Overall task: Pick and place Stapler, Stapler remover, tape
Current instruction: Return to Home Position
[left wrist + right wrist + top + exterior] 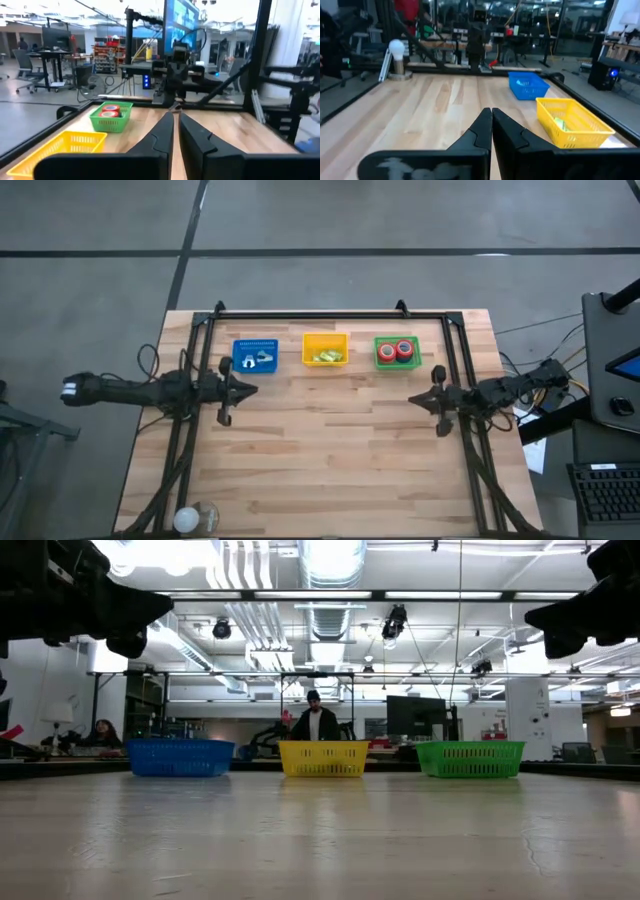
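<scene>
Red tape (pixel 397 351) down in the green basket (pixel 397 339), rolls side by side. Green basket at the right end of a row of three, along the far side of the table (pixel 330 470). Next to it, in the middle, the yellow basket (pixel 307 350), with small green boxes (pixel 326 357) inside. At the left end, the blue basket (pixel 255 342), with small pale things (pixel 257 360) inside, too small to tell what.

On the near side of the baskets, to the left, the left gripper (pixel 250 390), up above the table, holding nothing, fingers (pixel 162 137) together. To the right, the right gripper (pixel 413 398), up above the table too, holding nothing, its fingers together as well. Both pointing in toward each other, well apart.

At the near left corner of the table, a pale bulb (pixel 195 518). Out in the room, past the yellow basket, a person (pixel 315 720) in dark clothes.
</scene>
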You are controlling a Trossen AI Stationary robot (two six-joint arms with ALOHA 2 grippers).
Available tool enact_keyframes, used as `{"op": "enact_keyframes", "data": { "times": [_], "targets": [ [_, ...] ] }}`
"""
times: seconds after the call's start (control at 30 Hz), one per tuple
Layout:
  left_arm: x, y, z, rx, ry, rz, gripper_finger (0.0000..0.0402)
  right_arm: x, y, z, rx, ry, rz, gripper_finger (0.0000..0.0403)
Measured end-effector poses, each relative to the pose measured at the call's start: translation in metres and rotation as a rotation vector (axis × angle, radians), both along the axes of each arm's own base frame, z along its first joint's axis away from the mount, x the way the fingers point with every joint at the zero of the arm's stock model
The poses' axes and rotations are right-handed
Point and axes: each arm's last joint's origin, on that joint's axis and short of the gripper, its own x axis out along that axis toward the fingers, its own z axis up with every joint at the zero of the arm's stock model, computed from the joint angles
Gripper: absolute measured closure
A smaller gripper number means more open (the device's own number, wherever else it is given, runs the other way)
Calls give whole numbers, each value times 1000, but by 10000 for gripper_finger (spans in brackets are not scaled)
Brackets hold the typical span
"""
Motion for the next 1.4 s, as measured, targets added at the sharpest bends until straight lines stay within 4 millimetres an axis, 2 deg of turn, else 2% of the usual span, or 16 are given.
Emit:
{"op": "enact_keyframes", "data": {
  "times": [0.23, 1.4],
  "targets": [
    [-1, 1, -7, 83, 76, 30, 369, 0, 0, -1, -20, 3, -3, 394],
    [-1, 1, -11, 76, 110, 52, 369, 1, 0, -2, -29, 22, -9, 394]
  ]
}}
